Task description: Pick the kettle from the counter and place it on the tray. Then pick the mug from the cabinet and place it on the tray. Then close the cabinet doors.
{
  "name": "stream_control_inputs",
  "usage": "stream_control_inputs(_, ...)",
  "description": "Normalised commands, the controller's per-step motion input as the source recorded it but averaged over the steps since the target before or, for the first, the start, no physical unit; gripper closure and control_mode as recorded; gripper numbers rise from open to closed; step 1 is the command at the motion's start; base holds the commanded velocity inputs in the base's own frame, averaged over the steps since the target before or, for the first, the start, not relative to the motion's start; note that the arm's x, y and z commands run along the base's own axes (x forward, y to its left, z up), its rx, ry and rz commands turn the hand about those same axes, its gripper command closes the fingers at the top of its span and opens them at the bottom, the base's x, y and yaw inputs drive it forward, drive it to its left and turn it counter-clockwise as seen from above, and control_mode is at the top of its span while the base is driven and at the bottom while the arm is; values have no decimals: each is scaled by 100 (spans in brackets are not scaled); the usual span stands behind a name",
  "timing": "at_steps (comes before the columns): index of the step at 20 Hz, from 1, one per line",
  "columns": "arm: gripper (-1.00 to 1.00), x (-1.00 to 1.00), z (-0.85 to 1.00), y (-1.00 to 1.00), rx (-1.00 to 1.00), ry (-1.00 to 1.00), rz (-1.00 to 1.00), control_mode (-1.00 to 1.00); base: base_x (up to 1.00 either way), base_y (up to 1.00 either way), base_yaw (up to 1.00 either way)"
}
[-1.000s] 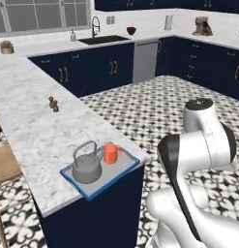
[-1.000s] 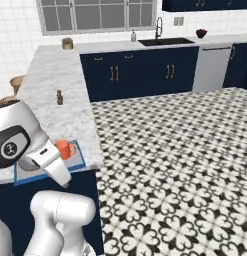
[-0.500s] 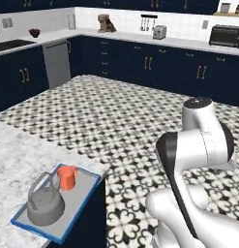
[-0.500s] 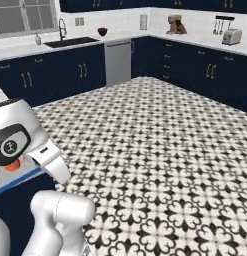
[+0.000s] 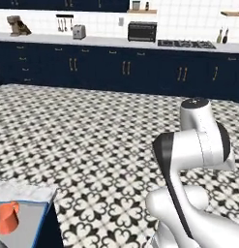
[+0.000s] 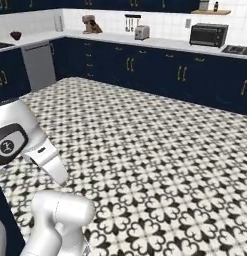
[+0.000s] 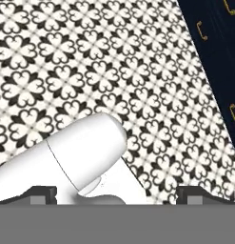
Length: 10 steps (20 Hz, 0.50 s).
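The orange mug [image 5: 7,218] stands on the grey tray, whose blue rim [image 5: 43,222] shows at the lower left corner of the left base view. The tray rests on the marble counter [image 5: 24,193]. The kettle is mostly out of view; the cabinets and the cabinet doors are in view. In the hand view my gripper [image 7: 119,194] is open, its fingertips [image 7: 43,193] far apart, with no object between them, pointing down at the patterned floor [image 7: 90,62]. My white arm [image 5: 198,145] is folded up over the base, away from the tray.
A wide black-and-white patterned floor [image 5: 92,135] lies ahead. Navy base cabinets with gold handles [image 5: 126,68] line the far wall, carrying a toaster oven [image 5: 142,31], a toaster [image 5: 79,32] and a stand mixer [image 6: 89,24]. A steel dishwasher [image 6: 39,65] stands at the left.
The whole picture has swung: the base turned right, away from the counter. The tray and mug now appear at the left view's lower left corner. The gripper stayed open.
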Motion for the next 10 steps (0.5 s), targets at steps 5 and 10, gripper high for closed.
stream_control_inputs(5, -100, 0, 0, 0, 0, 0, 0, 100, 0, -65, -63)
stream_control_inputs(10, -100, 0, 0, 0, 0, 0, 0, 100, 0, -9, -76)
